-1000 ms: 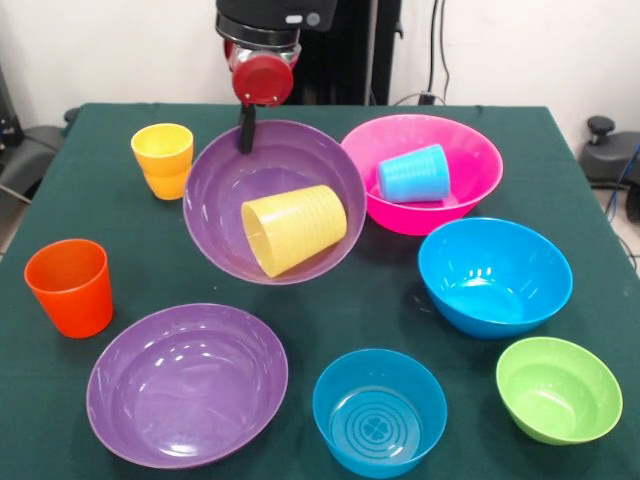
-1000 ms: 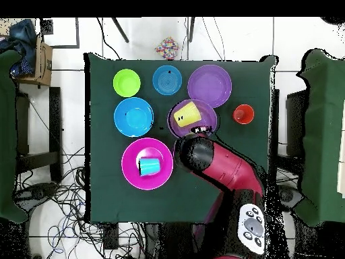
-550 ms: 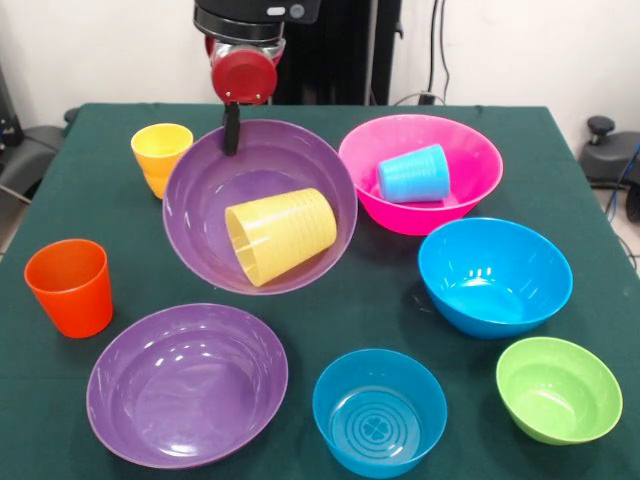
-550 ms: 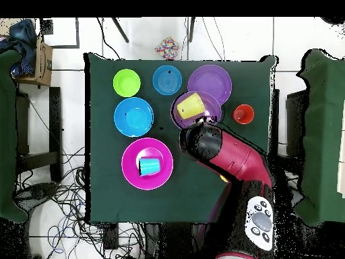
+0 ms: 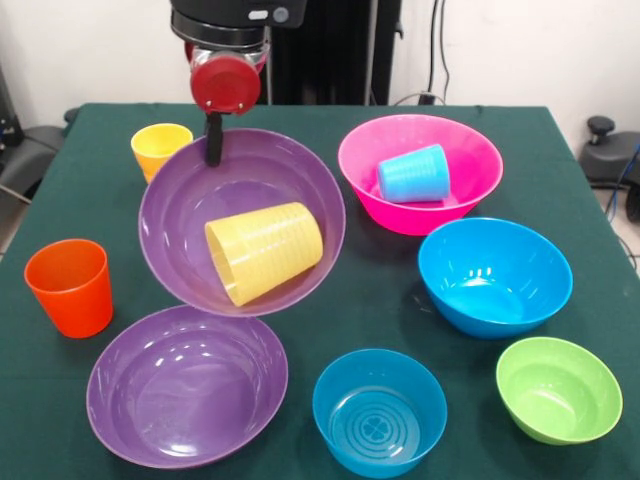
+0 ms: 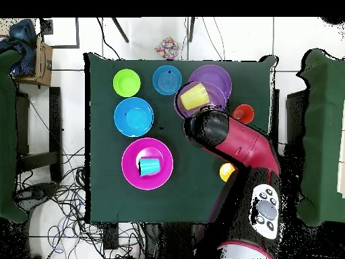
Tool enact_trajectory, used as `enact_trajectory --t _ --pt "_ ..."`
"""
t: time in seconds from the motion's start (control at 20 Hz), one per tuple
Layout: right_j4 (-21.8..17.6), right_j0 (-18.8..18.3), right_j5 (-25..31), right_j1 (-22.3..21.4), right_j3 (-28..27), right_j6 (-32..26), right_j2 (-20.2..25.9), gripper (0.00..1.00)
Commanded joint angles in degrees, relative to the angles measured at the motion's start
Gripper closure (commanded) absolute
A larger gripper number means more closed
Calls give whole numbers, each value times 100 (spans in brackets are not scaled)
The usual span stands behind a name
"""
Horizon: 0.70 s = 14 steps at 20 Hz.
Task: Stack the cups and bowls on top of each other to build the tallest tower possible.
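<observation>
Orange cup [image 5: 68,286] stands upright at the left edge of the green worktop [image 5: 380,300], clear of everything else. Amber-yellow cup [image 5: 161,150] stands upright further back, just beside the rim of the held bowl. Lower purple bowl [image 5: 187,385] sits flat on the worktop at front left. Held purple bowl [image 5: 242,220] is lifted and tilted toward the camera, its low edge overlapping the far rim of the lower purple bowl in the front view; can't tell if they touch. Ribbed pale yellow cup [image 5: 264,251] lies on its side inside the held bowl, mouth to the lower left. Hand [image 5: 213,140] is clamped on that bowl's far rim, one dark finger inside the wall; the bowl hangs below and in front of the hand. Small blue bowl [image 5: 380,411] sits at front centre. Big pink bowl [image 5: 420,172] sits at the back, light blue cup [image 5: 413,173] on its side inside it. Big blue bowl [image 5: 495,275] is in front of the pink one, close to it. Small green bowl [image 5: 558,389] sits at front right.
</observation>
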Motion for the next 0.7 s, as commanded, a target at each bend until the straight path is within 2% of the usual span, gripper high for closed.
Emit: enact_trajectory --t 0.05,0.7 --pt "-338 -129 819 437 -712 -237 391 100" --pt "-433 -366 151 719 -641 -374 598 100"
